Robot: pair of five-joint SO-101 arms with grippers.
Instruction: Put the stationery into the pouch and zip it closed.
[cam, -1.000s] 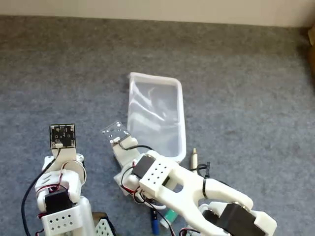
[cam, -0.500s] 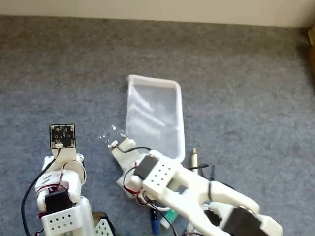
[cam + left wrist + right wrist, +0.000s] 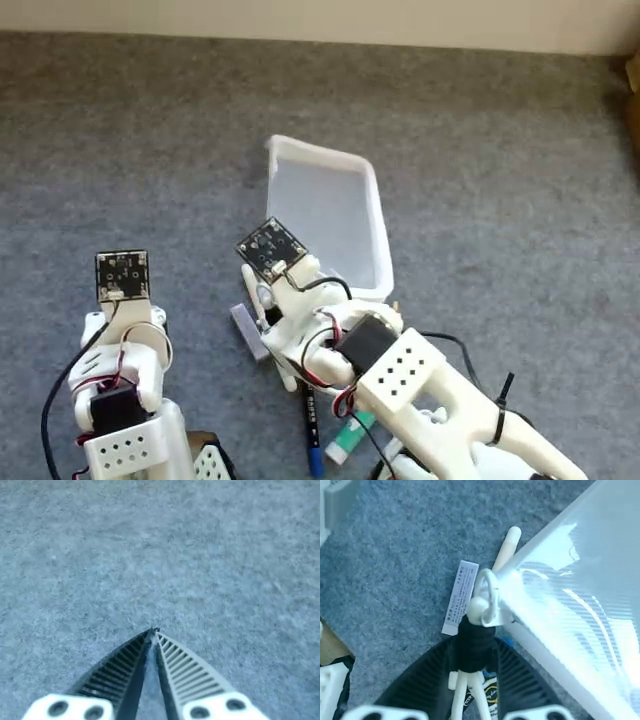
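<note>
Translucent pouch [image 3: 330, 205] partly hidden; right fingers [image 3: 517, 680] clench its zipper pull [image 3: 484, 602], left fingers [image 3: 182, 662] pressed together.

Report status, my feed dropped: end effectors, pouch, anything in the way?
Left end effector shut, empty. Right end effector shut on zipper pull of pouch. Blue pen outside.

I watch from a fixed overhead camera that looks steeply down on the grey carpet [image 3: 500, 150]. The left arm [image 3: 125, 400] and right arm [image 3: 410, 375] enter at the near edge, and a wall strip [image 3: 300, 15] runs along the far edge. My left wrist camera rides just behind the left gripper [image 3: 152, 630] and looks along its fingers at carpet close below. My right wrist camera sits likewise behind the right gripper [image 3: 472, 647], very near the zipper pull [image 3: 485, 597]. It shares the pouch [image 3: 330, 210] with the overhead.
</note>
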